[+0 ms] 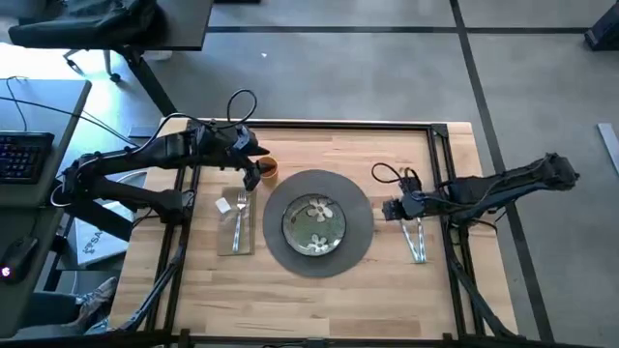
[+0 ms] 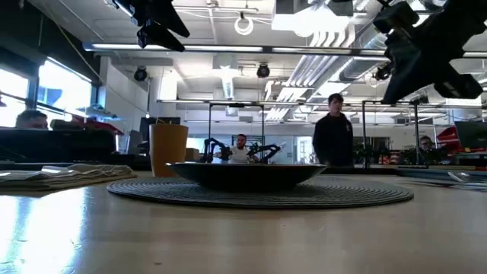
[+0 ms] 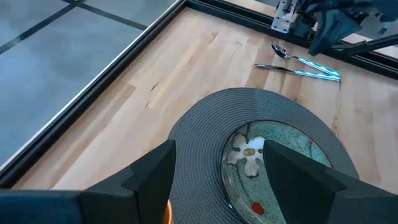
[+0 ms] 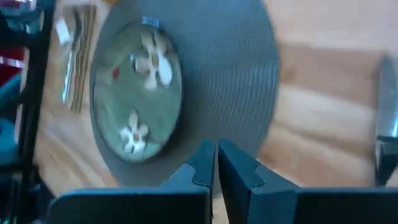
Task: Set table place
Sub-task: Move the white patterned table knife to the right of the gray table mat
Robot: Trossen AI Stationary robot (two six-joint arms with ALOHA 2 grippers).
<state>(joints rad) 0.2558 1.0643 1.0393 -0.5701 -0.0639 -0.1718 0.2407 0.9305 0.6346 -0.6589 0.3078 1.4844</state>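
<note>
Place setting at frame centre, left gripper [image 1: 253,177] above the orange cup [image 1: 267,170].
Fingers apart; right gripper [image 1: 395,209] closed, right of round woven placemat [image 1: 363,217] bearing glossy green plate [image 1: 314,224].

Two dark arms (black cables)

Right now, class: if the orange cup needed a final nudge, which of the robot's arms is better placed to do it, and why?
Left. The left gripper hangs open right by the orange cup at the placemat's far-left edge. The right gripper, shut, sits across the mat near the knife and spoon.
</note>
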